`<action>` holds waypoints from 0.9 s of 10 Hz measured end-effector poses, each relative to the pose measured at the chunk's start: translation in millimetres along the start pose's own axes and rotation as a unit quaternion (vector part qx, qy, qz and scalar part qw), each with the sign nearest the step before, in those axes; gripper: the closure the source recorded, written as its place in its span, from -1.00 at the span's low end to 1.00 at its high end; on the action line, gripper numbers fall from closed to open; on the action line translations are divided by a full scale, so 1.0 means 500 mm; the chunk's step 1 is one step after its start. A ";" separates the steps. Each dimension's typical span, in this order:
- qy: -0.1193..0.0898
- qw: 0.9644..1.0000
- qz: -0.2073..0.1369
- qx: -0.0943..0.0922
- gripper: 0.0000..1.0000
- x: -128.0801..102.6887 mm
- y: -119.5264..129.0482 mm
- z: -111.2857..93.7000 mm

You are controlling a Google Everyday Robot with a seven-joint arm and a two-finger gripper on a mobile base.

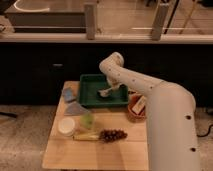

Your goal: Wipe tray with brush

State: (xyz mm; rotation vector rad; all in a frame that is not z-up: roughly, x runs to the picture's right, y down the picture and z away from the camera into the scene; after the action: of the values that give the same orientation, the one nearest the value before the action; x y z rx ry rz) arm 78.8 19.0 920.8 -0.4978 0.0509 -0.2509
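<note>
Wooden worktop (65, 152) before a dark counter. White arm (145, 87) bent at the elbow, reaching down into the green tray (90, 82). Gripper (111, 89) over tray centre, fingers clamped on the brush (104, 93), bristles touching the tray floor. Brown bowl (136, 111) right of tray.

Arm (131, 80) bent down-left; tool (111, 90) clamped shut.

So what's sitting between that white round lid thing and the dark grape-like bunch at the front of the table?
In the camera view, a pale yellowish-green long item lies between the white round lid and dark grape-like cluster. The gripper is over the green tray.
</note>
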 end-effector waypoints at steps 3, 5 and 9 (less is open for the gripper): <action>0.007 1.000 0.008 -0.007 1.00 0.060 0.035 0.002; 0.022 0.999 0.041 -0.001 1.00 0.145 0.033 -0.006; 0.022 0.998 0.055 0.013 1.00 0.167 -0.010 -0.005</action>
State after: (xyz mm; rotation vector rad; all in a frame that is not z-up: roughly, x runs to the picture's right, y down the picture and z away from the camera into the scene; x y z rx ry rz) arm 158.4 -7.4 922.3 -0.4629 0.1178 -0.1555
